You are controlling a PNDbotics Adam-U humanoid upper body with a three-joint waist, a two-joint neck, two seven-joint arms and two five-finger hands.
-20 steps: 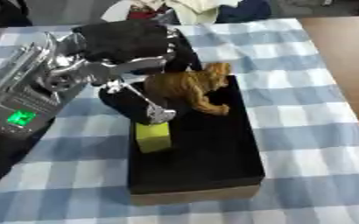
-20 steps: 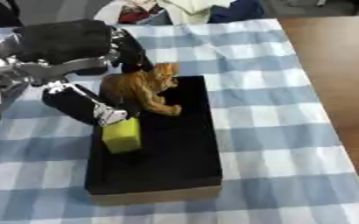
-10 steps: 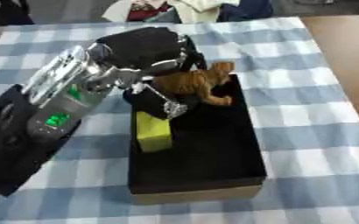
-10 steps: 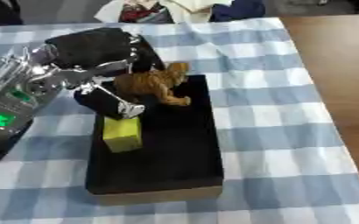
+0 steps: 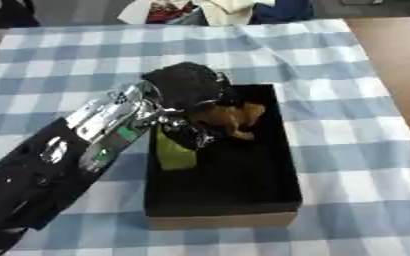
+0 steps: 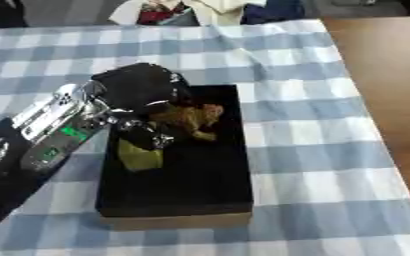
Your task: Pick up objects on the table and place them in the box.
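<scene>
A black open box [image 5: 222, 219] lies lengthwise on the checked cloth. My left hand [image 5: 184, 85] reaches over its far left corner, the arm coming in from the lower left. Its fingers [image 5: 189, 136] are curled round a brown toy animal [image 5: 232, 116], which sits low at the far end of the box. A yellow-green block [image 5: 175, 153] stands inside the box by its left wall, just below the fingers. My right hand shows in neither view.
A blue-and-white checked cloth [image 5: 348, 125] covers the table. Bare brown tabletop [image 6: 388, 65] runs along the right side. Bundled clothes and other items [image 5: 208, 7] lie past the far edge. My silver and black forearm [image 5: 77, 150] covers the cloth left of the box.
The camera has not shifted. My left hand has gone down with the brown toy animal, from above the box to its far end.
</scene>
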